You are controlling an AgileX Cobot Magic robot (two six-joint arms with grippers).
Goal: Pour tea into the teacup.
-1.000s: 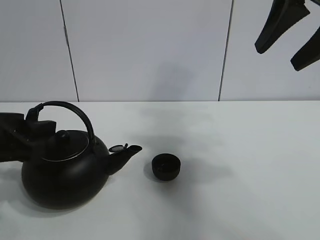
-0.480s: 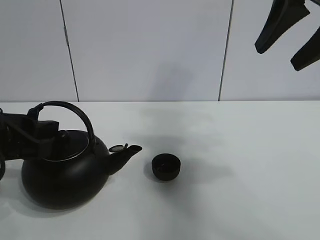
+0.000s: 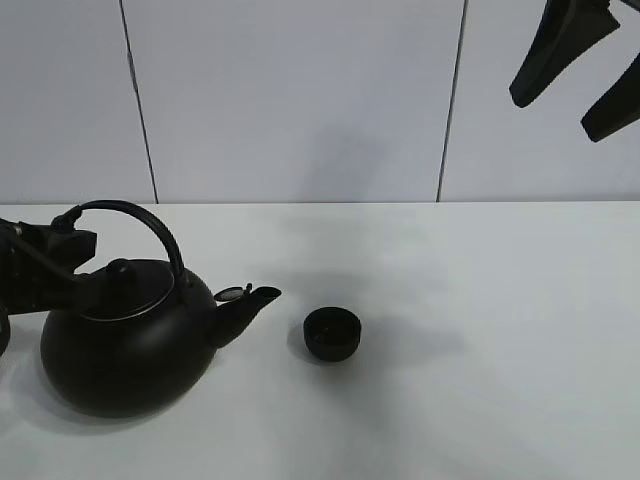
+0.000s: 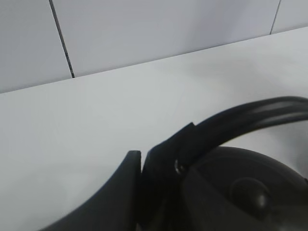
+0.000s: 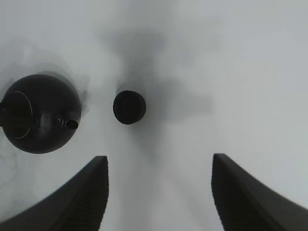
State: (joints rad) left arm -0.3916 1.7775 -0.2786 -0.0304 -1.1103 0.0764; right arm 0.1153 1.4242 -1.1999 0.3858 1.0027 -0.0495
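Observation:
The big black kettle stands on the white table at the left, its spout pointing right toward the teacup. The teacup is a small matte-black bowl, apart from the spout. My left gripper is at the left base of the kettle's arched handle. In the left wrist view the gripper appears shut on the handle above the lid knob. My right gripper hangs high at the upper right, open and empty. Its wrist view looks down past its fingers on the kettle and the teacup.
The white table runs back to a pale panelled wall. Only the kettle and the teacup stand on it.
My left gripper has moved left along the handle's base, and the kettle has shifted slightly left with it. The teacup and the right gripper have not moved.

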